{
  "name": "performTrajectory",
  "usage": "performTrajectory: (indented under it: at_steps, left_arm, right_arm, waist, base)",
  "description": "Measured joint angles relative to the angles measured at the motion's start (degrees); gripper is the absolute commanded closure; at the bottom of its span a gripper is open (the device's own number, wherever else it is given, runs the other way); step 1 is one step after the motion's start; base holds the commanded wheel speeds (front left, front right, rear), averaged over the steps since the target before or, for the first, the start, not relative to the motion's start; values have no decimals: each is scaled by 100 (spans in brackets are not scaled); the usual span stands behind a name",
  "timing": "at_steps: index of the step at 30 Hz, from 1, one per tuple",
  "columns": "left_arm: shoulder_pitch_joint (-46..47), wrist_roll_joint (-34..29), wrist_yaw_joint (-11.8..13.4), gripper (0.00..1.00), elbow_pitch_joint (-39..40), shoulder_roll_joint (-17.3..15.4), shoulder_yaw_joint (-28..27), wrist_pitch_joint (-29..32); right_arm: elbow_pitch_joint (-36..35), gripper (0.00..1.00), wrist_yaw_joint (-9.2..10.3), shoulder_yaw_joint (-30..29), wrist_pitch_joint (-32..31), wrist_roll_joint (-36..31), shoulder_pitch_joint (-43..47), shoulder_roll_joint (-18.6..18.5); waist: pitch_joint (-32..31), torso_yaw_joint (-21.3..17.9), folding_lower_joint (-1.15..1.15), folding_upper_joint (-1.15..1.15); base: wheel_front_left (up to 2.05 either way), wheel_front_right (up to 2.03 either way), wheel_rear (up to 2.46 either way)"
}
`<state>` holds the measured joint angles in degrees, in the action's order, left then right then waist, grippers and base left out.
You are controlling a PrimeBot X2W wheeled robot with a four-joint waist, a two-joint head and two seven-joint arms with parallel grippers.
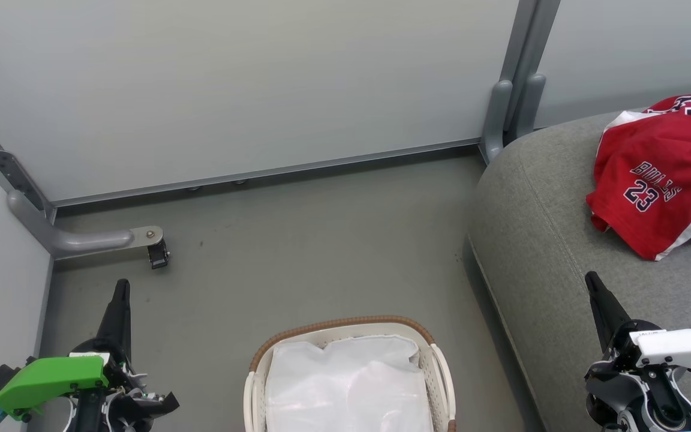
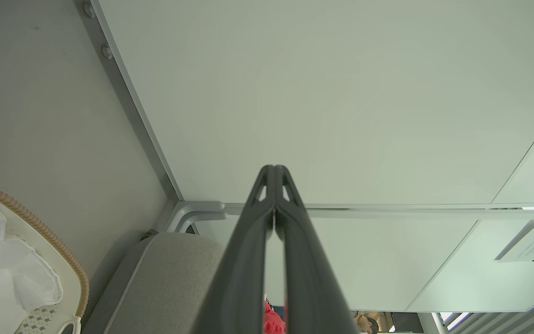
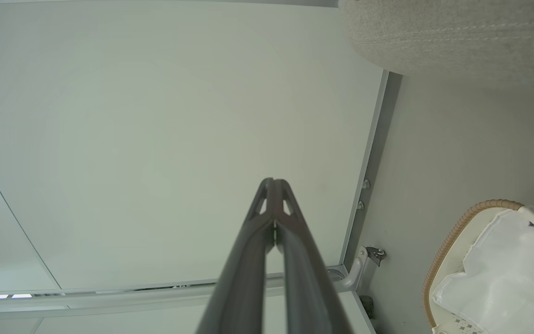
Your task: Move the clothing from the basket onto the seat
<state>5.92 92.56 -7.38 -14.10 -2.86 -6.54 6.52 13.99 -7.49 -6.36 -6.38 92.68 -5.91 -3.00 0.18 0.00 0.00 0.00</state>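
Floor [image 1: 321,252] holds one basket [image 1: 333,324] between my left hand [image 1: 121,287] and right hand [image 1: 591,279], both closed, empty; one clothing [image 1: 657,174] heap beyond the right.

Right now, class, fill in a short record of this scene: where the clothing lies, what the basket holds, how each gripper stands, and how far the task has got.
seat: grey cushion, right of the basket
clothing: red garments heaped on the seat
basket: on the floor; white liner sheet inside, no red seen in the visible part
left gripper: shut, empty, left of the basket
right gripper: shut, empty, apart from the clothing
task: not done yet
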Motion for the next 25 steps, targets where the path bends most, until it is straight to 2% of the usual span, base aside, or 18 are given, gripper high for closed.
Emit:
performTrajectory:
  at_steps: [25]
  left_arm:
    - [0,0,0,100,0,1,-1,2]
  right_arm:
    - [1,100,0,-5,-15,-8,-1,5]
  waist:
    - [0,0,0,0]
  base:
    - [0,0,0]
